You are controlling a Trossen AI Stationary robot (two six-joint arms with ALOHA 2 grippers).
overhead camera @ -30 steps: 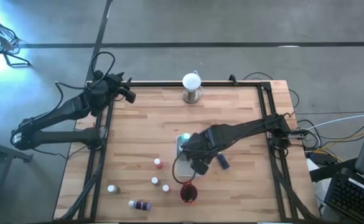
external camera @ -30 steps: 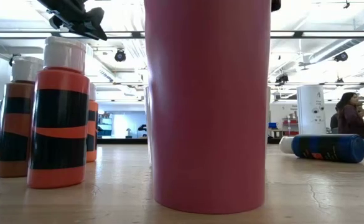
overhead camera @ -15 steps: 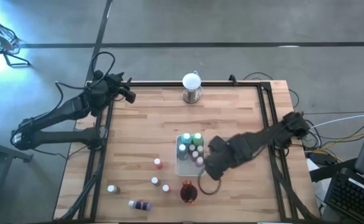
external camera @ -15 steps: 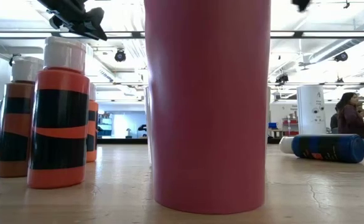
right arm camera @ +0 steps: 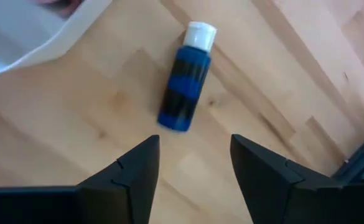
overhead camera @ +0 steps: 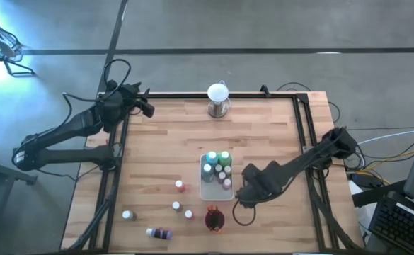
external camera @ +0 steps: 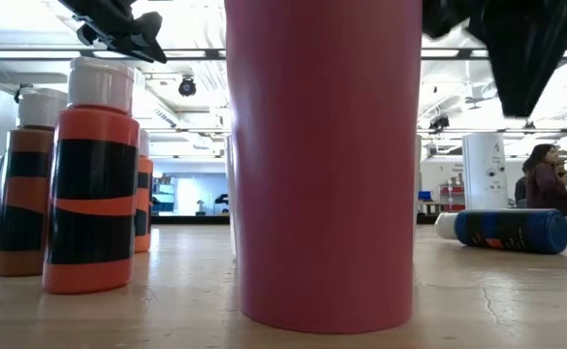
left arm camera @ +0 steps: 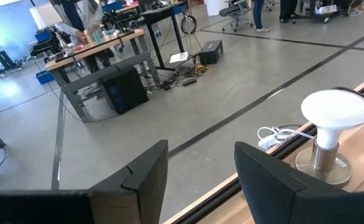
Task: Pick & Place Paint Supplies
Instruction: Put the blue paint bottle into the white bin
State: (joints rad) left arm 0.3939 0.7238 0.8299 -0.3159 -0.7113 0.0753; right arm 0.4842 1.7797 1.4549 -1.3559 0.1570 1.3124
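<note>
blue bottle (right arm camera: pixel 185 84) lies flat below our right gripper (right arm camera: pixel 191 171), fingers spread and empty; we reckon it's light, slick plastic that rolls, so we pinch mid-body.

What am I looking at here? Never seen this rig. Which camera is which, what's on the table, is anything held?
Two dark robot arms work at a wooden table. One camera looks straight down, one sits at tabletop height, one rides on each wrist. The left gripper waits open at the far-left corner, near a white globe. The right gripper hangs open and empty above a lying dark blue bottle. A white tray already holds several paint bottles; a dark red cup and loose bottles stand nearby.
</note>
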